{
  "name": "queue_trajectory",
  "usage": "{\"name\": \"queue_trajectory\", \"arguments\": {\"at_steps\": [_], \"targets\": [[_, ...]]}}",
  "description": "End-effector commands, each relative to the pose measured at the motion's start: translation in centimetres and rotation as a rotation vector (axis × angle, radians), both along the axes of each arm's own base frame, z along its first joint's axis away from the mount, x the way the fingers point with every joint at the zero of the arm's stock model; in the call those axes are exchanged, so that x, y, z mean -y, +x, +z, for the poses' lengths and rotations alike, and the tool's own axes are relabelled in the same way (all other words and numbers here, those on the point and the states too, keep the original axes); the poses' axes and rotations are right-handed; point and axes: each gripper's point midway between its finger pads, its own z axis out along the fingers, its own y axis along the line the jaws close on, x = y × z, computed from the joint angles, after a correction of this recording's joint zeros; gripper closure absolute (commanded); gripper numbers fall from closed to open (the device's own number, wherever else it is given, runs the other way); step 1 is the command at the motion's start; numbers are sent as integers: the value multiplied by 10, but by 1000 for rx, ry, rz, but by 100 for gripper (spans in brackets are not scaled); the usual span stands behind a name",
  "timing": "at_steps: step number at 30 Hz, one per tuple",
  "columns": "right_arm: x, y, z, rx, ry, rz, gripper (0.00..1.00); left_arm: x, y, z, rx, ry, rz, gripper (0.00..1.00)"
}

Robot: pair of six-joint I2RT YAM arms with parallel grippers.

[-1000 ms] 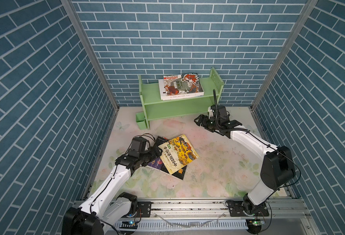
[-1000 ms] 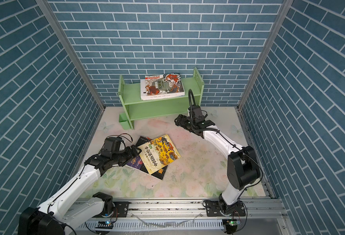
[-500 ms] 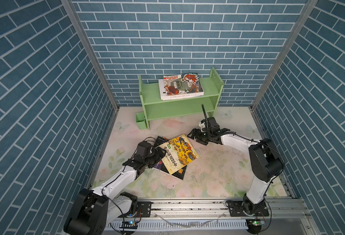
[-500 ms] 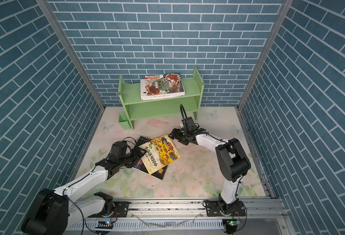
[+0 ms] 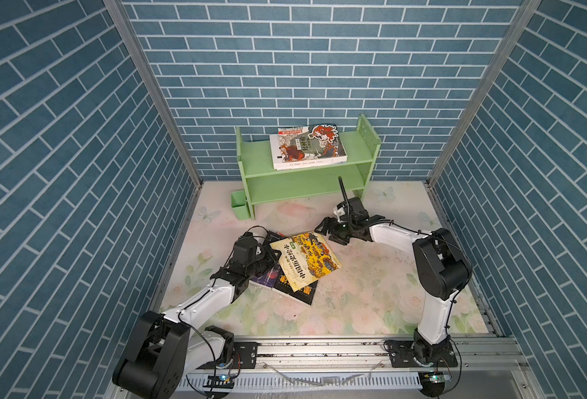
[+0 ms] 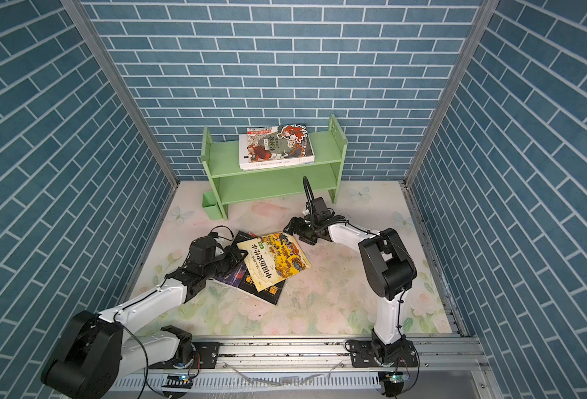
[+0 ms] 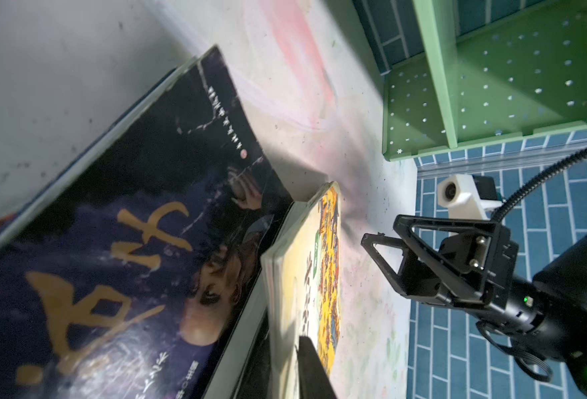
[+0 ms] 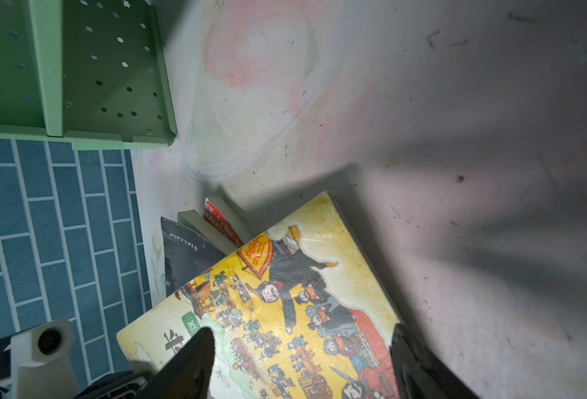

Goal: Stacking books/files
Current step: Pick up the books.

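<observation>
while left pincer (image 5: 274, 254) pinches yellow book (image 5: 304, 264), right pincer (image 5: 326, 234) agape at its corner

Ahead of me, in the upper middle of both top views, a light green shelf (image 5: 302, 181) (image 6: 271, 179) stands against the back of the blue brick walls (image 5: 302, 62) (image 6: 285, 62). It has two boards between taller end panels. Both wrist views catch one end panel, dotted with small holes (image 7: 513, 76) (image 8: 112, 69). A small green bin (image 5: 241, 206) (image 6: 212, 206) sits on the floor just beside the shelf's left leg as pictured. Under everything lies a pale floral mat (image 5: 371, 293) (image 6: 319, 311), scuffed and flecked with dark specks. A grey metal rail (image 5: 319, 347) (image 6: 285, 349) runs along the lower edge, and a metal post (image 5: 157, 96) climbs the back left corner.
</observation>
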Motion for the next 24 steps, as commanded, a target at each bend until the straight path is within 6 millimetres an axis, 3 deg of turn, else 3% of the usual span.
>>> {"name": "queue_trajectory", "arguments": {"at_steps": [1,6,9,12,17,20,24], "targets": [[-3,1,17,19,9,3,20,6,9,25,67,-3,-29,94],[1,8,55,95,23,12,19,15,16,58,114,-7,-75,100],[8,12,88,139,61,13,17,20,21,93,169,-18,-99,100],[22,15,131,193,135,2,13,25,22,140,244,-31,-133,100],[71,22,215,358,257,-85,1,37,18,229,400,-67,-223,100],[86,20,249,415,335,-84,1,48,17,280,487,-102,-293,100],[82,18,272,443,451,-57,1,62,24,338,599,-150,-358,100]]}}
